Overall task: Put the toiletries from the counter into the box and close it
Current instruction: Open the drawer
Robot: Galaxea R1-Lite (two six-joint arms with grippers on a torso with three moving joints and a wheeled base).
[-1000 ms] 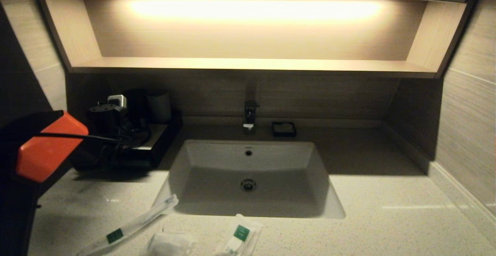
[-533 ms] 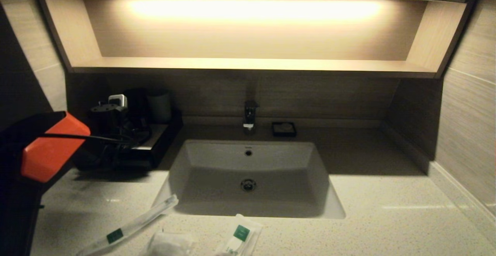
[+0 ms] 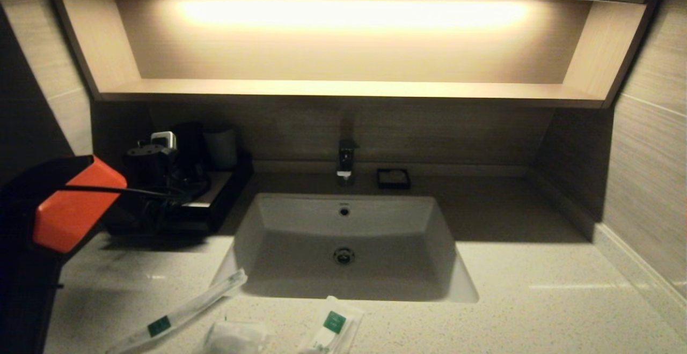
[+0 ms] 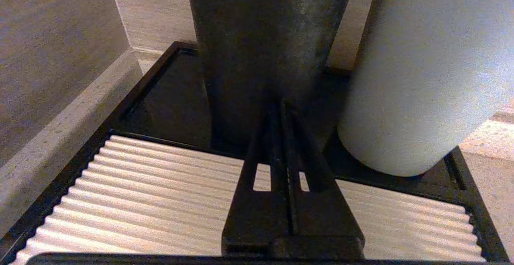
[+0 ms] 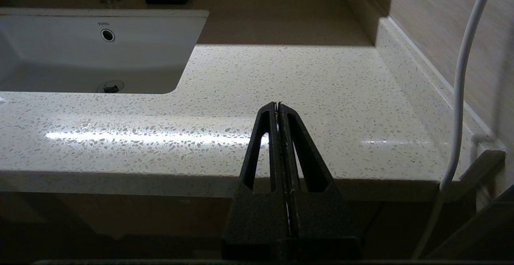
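The left gripper (image 4: 281,108) hangs over the box (image 3: 214,209) at the far left of the counter (image 3: 536,289), its jaws pressed together on nothing, tips low over the ribbed pale top panel (image 4: 140,184) and just short of a dark cup (image 4: 261,36) with a pale cup (image 4: 421,64) to its right; in the head view the gripper itself is lost in the dark clutter there, so whether the tips touch the panel is hard to say; the three toiletries lie untouched on the near edge of the counter in front of the sink (image 3: 343,236): the long thin packet (image 3: 182,311) at the left, the small puffy packet (image 3: 233,338) in the middle, the shorter packet (image 3: 333,330) to its right; the step in hand looks like opening the box, since nothing is packed yet and no drawer tray shows pulled out; the next move likely calls for finding the drawer's front edge and drawing it toward the near side without knocking the cups, then going for a packet; the right gripper (image 5: 280,105) sits parked off the near right edge of the counter, jaws pressed together and empty
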